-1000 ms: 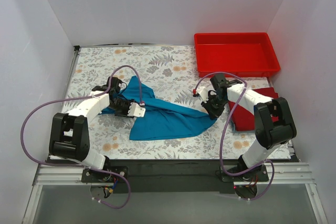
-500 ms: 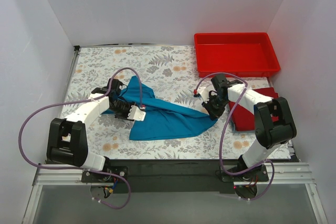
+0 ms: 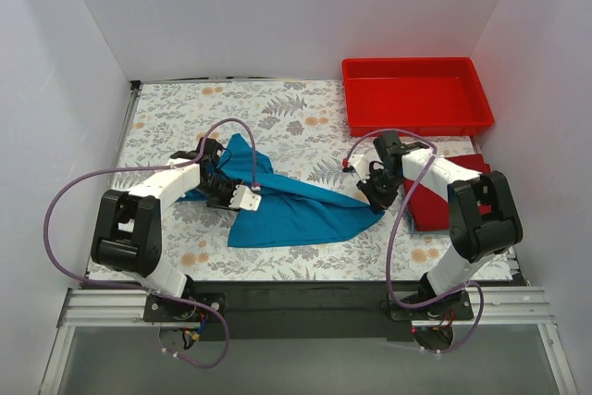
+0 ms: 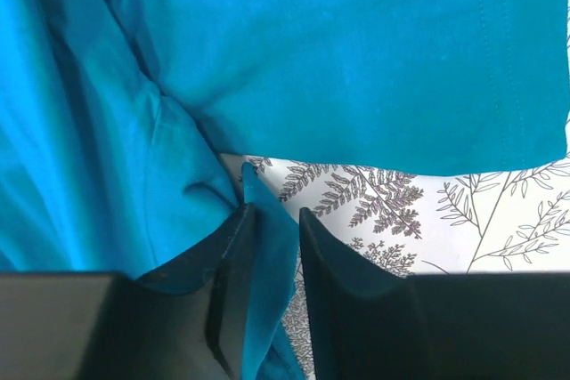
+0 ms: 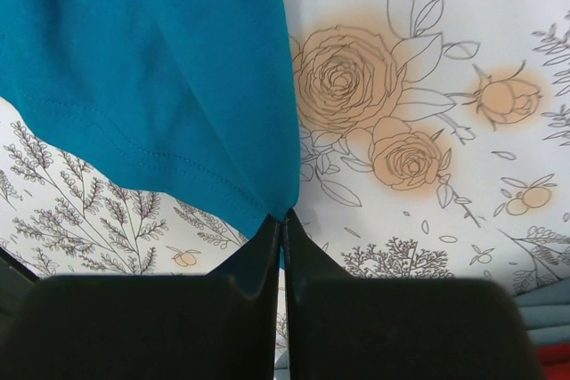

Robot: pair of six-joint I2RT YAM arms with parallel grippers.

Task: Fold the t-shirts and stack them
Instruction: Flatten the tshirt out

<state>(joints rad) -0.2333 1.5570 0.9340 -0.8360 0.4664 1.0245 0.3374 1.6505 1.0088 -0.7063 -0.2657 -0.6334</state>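
A teal-blue t-shirt (image 3: 296, 212) lies spread and rumpled on the flowered table, also filling the top of the left wrist view (image 4: 356, 60). My left gripper (image 3: 227, 193) sits at its left edge, partly open around a fold of the teal cloth (image 4: 272, 238). My right gripper (image 3: 373, 193) is at the shirt's right corner, its jaws shut tight on the hemmed corner (image 5: 282, 218). A folded red t-shirt (image 3: 437, 203) lies to the right of that arm. A thin strip of bluish cloth (image 5: 541, 319) shows at the right wrist view's lower right edge.
A rigid red plastic tray (image 3: 416, 119) stands at the back right, just beyond the red shirt. White walls close in the table on the left, back and right. Purple cables loop over both arms.
My left arm has barely moved, and the shirt's left edge looks the same. My right gripper has stayed in place at the shirt's corner. It stays shut.
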